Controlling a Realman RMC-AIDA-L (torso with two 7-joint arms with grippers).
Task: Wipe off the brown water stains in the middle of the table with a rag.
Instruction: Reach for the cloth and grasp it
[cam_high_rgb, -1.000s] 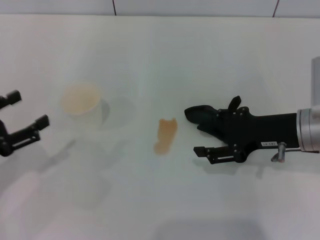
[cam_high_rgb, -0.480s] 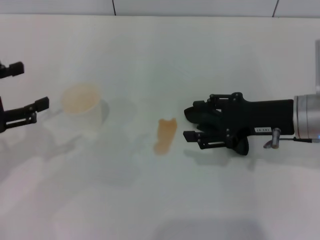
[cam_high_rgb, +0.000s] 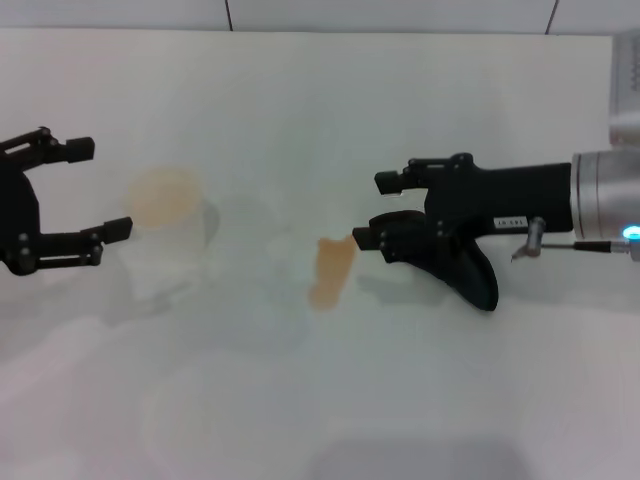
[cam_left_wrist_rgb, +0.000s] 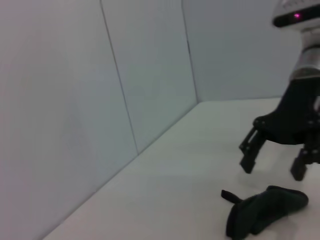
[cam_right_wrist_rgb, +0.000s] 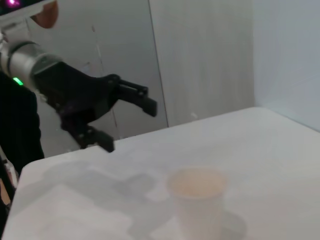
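I am at the pick-up step: the rag (cam_high_rgb: 462, 270) lies on the counter (cam_high_rgb: 320, 410) at centre right of the head view, just right of the stain (cam_high_rgb: 331, 271), and nothing has been wiped yet. My right hand (cam_high_rgb: 376, 211) hangs over the rag with its fingers spread wide and nothing between them. In the head view the rag seems to touch the lower finger, but the left wrist view shows it lying flat with the hand (cam_left_wrist_rgb: 273, 165) apart above it, so I judge it is not held.

The next move calls for lowering onto the rag's lumpy middle, closing on it, then dragging it left across the stain with light downward pressure.

There is plenty of bare counter around the stain. The far edge meets the wall at the top of the frame, well away. The cup (cam_high_rgb: 166, 226) stands well left of the stain, so my sweep should stop short of it. My left hand (cam_high_rgb: 100, 190) waits wide open and empty at the left edge, beside the cup.
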